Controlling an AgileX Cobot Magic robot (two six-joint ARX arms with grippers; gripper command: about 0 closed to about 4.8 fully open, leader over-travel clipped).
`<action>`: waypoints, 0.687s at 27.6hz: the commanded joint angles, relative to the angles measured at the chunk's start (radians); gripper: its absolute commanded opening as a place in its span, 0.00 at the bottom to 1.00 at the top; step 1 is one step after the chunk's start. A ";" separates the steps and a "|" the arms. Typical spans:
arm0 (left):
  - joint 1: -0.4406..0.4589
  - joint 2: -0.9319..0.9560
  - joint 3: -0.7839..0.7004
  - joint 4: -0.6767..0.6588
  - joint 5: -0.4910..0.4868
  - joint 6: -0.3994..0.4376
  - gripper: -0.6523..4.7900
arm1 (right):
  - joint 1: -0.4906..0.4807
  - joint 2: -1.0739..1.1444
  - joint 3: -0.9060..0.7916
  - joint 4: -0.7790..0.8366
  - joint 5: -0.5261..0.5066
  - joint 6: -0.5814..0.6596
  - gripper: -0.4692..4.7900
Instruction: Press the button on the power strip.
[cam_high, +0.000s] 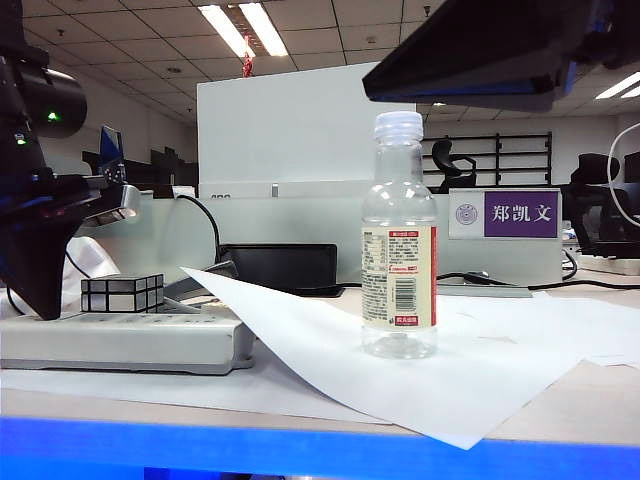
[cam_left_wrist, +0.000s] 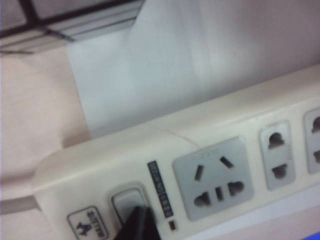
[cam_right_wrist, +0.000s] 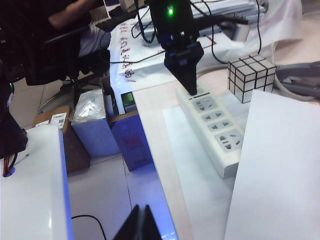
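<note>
The power strip (cam_left_wrist: 210, 150) is a long off-white bar with a row of sockets, lying flat on the table's left side (cam_high: 120, 340). Its rocker button (cam_left_wrist: 125, 199) sits at the cable end, beside a small label. My left gripper (cam_left_wrist: 141, 224) is shut, and its dark tip rests on the button's near edge. From the exterior view the left gripper (cam_high: 45, 312) points straight down onto the strip's left end. The right wrist view shows the left gripper (cam_right_wrist: 189, 85) standing on the strip's far end (cam_right_wrist: 215, 125). My right gripper (cam_right_wrist: 141, 222) is shut and empty, high above the table's front edge.
A silver mirror cube (cam_high: 122, 293) stands just behind the strip. A clear plastic bottle (cam_high: 399, 240) stands upright on white paper sheets (cam_high: 330, 350) mid-table. The right arm's dark body (cam_high: 470, 50) hangs at top right. Boxes (cam_right_wrist: 95, 125) stand on the floor beside the table.
</note>
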 joint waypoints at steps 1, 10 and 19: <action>0.000 0.053 -0.010 -0.006 -0.012 0.009 0.11 | 0.002 -0.002 0.006 0.024 -0.002 -0.003 0.10; 0.000 0.004 -0.008 0.047 0.012 0.023 0.11 | 0.002 -0.002 0.006 0.024 -0.002 -0.003 0.10; 0.000 -0.173 -0.008 0.054 0.016 0.016 0.11 | 0.002 -0.002 0.006 0.039 -0.002 -0.003 0.10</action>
